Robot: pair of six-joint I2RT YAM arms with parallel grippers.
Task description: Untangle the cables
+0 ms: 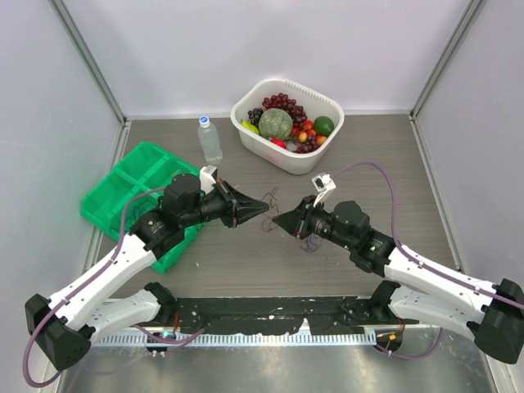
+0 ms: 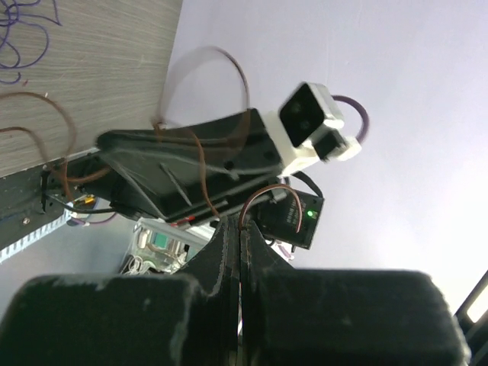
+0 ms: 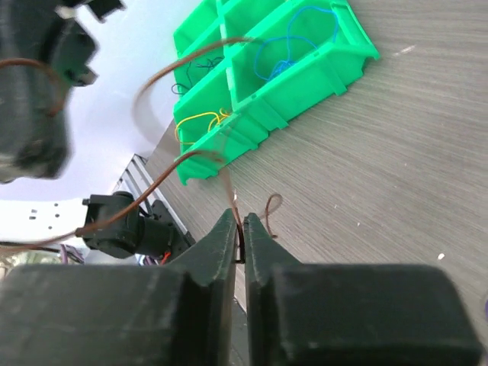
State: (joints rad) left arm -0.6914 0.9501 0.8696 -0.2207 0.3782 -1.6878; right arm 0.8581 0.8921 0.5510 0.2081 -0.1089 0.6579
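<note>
My left gripper (image 2: 240, 229) has its fingers pressed flat together on the brown cable (image 2: 200, 164), which springs out of the tips in loose loops across the other arm. My right gripper (image 3: 242, 226) pinches the same wire right at its tips, the jaws all but touching around it. From above, the two grippers face each other tip to tip over the middle of the table (image 1: 368, 147), near but apart.

I judge that I am drawing this one cable out straight. To do it well I should part my hands slowly and level, watch the loops open rather than cinch, and keep the wire lifted off the purple cable (image 2: 19, 34), which lies on the wood below my right wrist. The green tray (image 3: 305, 69) beside my left arm has the blue cable (image 3: 293, 46) in one compartment and the yellow cable (image 3: 198, 122) in another.

I cannot tell how deep the wire sits between my pads. The loops are blurred, so I cannot say whether they truly cross or only overlap. From above the wire is almost too thin to follow.
</note>
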